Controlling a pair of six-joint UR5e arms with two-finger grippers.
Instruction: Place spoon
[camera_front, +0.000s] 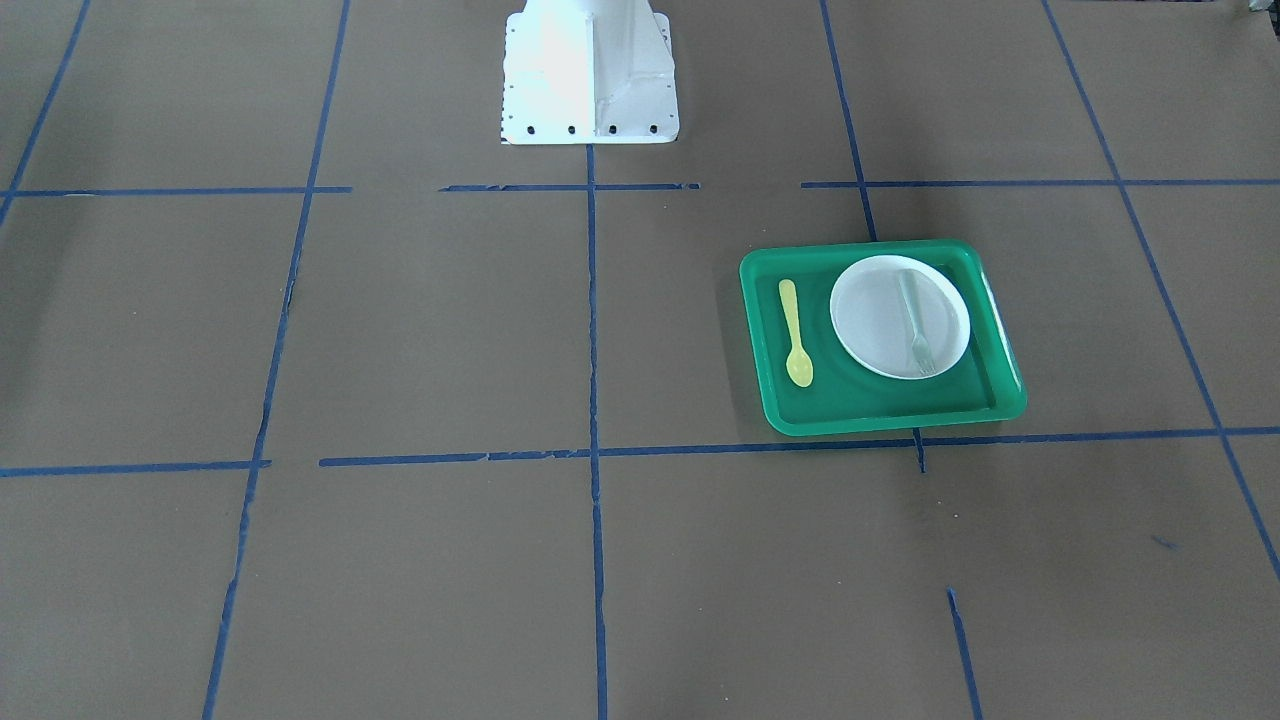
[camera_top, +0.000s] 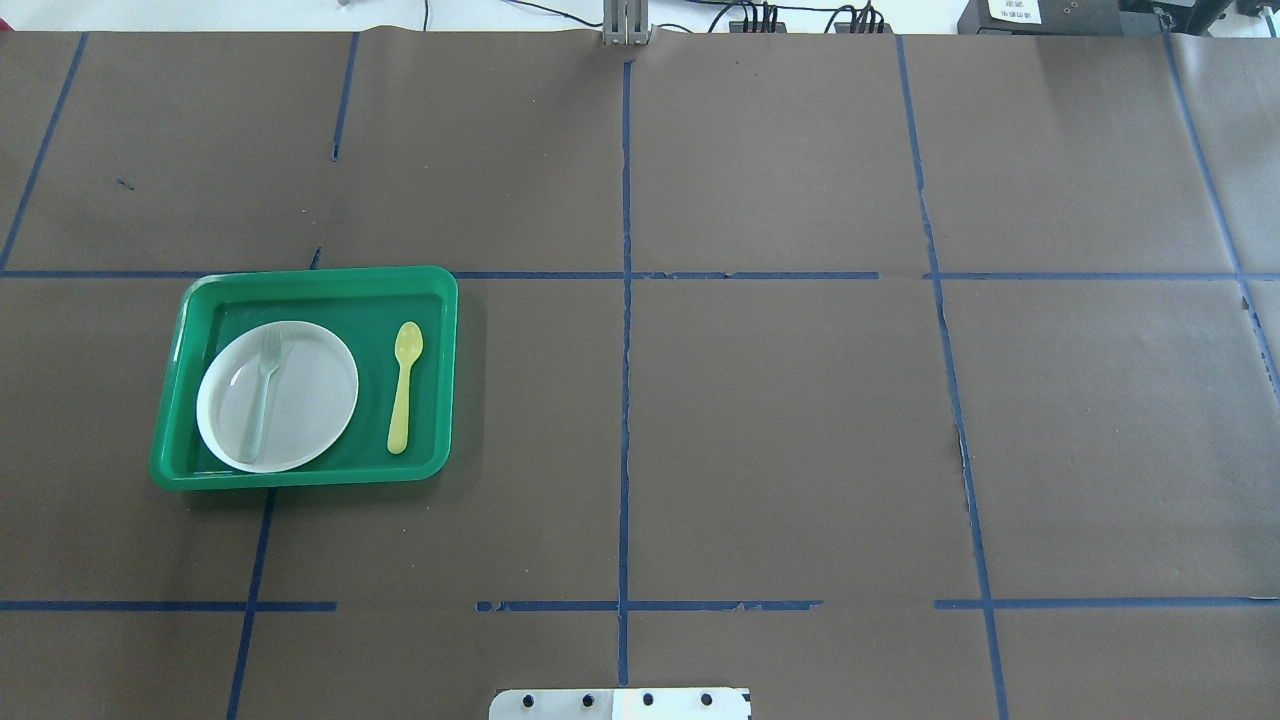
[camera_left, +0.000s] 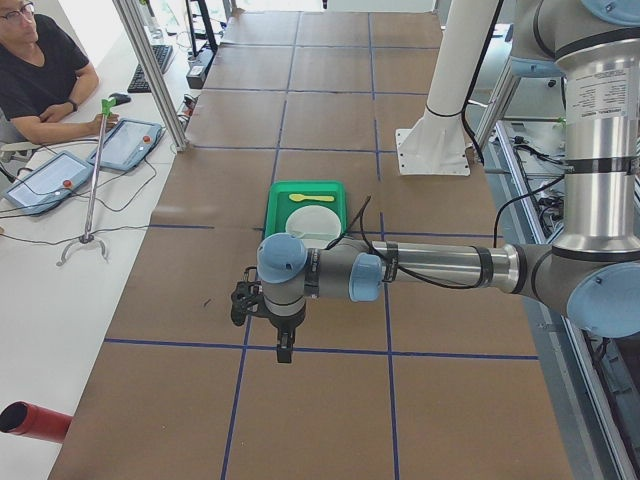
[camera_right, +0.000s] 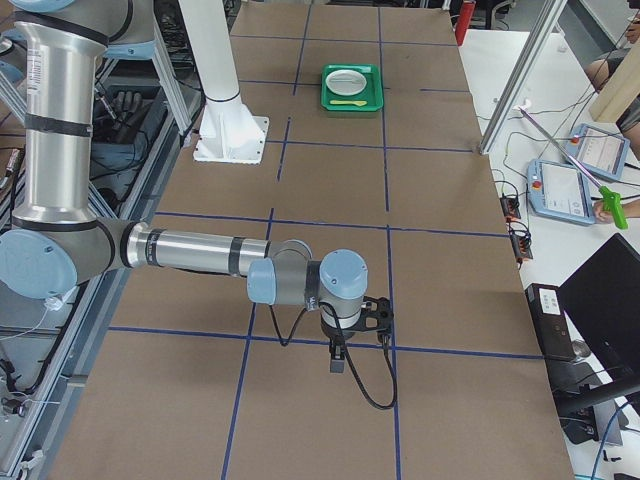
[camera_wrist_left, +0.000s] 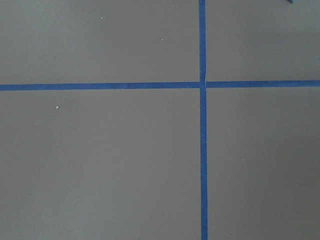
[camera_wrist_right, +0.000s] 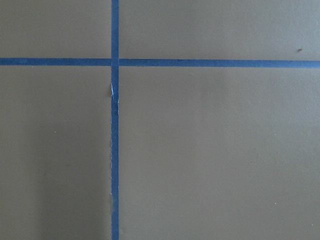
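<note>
Brown table (camera_top: 780, 430) | spoon (camera_top: 404, 387) in green tray (camera_top: 372, 300), between plate (camera_top: 305, 400) and rim

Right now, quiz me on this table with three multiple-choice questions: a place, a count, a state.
1. The small yellow plastic spoon lies: A on the green rectangular plastic tray, beside the round white plate; B on the bare table; C on the plate.
2. Utensils in the tray: A one; B two; C three.
3. The pale translucent fork: A stands upright; B hangs off the tray; C lies flat on the plate.
Answers: 1 A, it rests on the tray floor, apart from the plate. 2 B, spoon and fork only. 3 C, it lies across the plate.
</note>
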